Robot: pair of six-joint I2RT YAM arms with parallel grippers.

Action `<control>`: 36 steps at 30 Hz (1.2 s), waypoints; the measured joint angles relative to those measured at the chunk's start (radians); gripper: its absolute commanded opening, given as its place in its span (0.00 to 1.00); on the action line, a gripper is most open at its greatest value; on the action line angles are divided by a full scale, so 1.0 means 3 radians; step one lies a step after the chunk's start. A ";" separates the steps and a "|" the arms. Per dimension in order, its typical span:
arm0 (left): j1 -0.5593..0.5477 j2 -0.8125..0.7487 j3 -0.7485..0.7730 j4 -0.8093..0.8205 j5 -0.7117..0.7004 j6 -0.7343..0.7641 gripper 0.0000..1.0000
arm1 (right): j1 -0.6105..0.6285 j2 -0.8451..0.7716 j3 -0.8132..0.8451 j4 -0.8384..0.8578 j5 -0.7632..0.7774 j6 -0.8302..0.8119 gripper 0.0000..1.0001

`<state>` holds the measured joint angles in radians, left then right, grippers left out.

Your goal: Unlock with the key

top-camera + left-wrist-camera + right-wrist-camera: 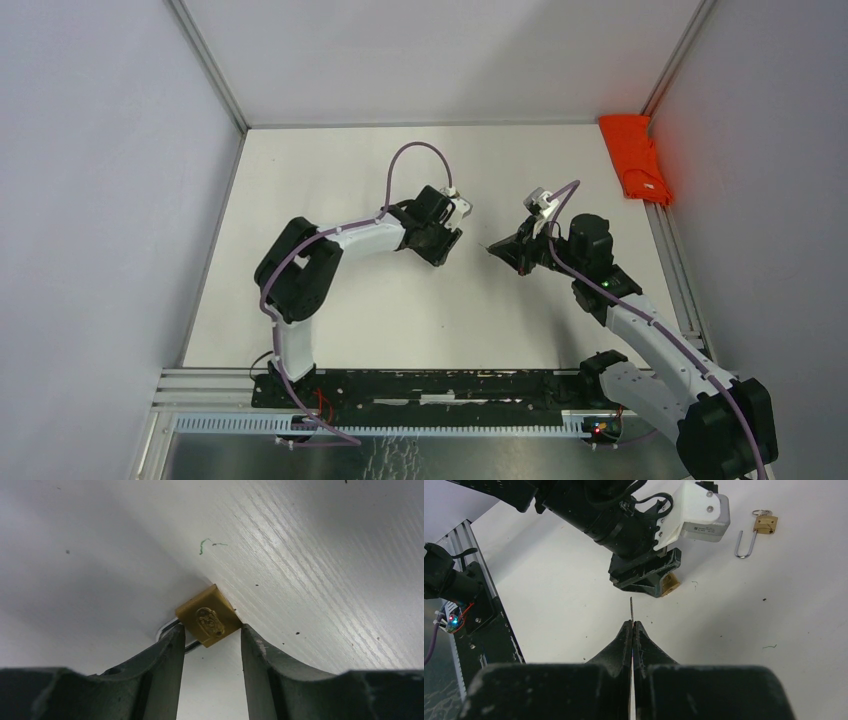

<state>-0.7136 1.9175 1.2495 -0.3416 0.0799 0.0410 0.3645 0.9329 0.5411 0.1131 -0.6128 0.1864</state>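
One brass padlock (pixel 208 616) is lying on the desk (pixel 400 310) between the spread fingers of the left gripper (pixel 447 243), while the right gripper (pixel 632 625), pinching the key (pixel 631 607), is aiming its blade lengthwise toward that padlock from the right, near but not touching.

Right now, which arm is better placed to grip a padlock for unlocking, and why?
Left: the open left gripper straddles a brass padlock; the right gripper is shut on the key.
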 measured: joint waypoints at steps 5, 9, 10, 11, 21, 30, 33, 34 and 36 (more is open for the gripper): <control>-0.0008 0.0023 -0.0024 0.0023 -0.0005 -0.0024 0.50 | 0.0000 0.0000 -0.0014 0.0019 0.0000 0.0005 0.00; -0.0008 0.0020 -0.0045 0.0067 -0.0001 -0.0097 0.51 | 0.0000 0.0000 -0.0027 0.0023 -0.0001 0.0013 0.00; -0.0008 0.0020 -0.0050 0.0086 -0.0003 -0.0107 0.51 | 0.0000 0.0000 -0.0029 0.0028 -0.0003 0.0015 0.00; -0.0008 0.0020 -0.0056 0.0103 -0.0005 -0.0121 0.51 | 0.0000 0.0000 -0.0031 0.0031 -0.0006 0.0025 0.00; -0.0008 0.0022 -0.0057 0.0132 -0.0028 -0.0187 0.50 | 0.0000 0.0000 -0.0065 0.0099 -0.0050 0.0038 0.00; -0.0008 0.0094 -0.0010 0.0221 -0.0089 -0.0230 0.14 | 0.0000 0.0001 -0.0097 0.0163 -0.0057 0.0062 0.00; -0.0008 0.0125 0.0010 0.0281 -0.0088 -0.0235 0.06 | 0.0000 0.0001 -0.0111 0.0182 -0.0061 0.0065 0.00; -0.0008 0.0135 0.0015 0.0301 -0.0086 -0.0235 0.05 | 0.0000 0.0004 -0.0122 0.0186 -0.0061 0.0066 0.00; -0.0008 0.0139 0.0019 0.0308 -0.0094 -0.0235 0.04 | 0.0000 0.0008 -0.0151 0.0198 -0.0061 0.0074 0.00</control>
<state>-0.7158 1.9591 1.2552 -0.2493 0.0517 -0.0296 0.3645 0.9352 0.4957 0.1726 -0.6312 0.2085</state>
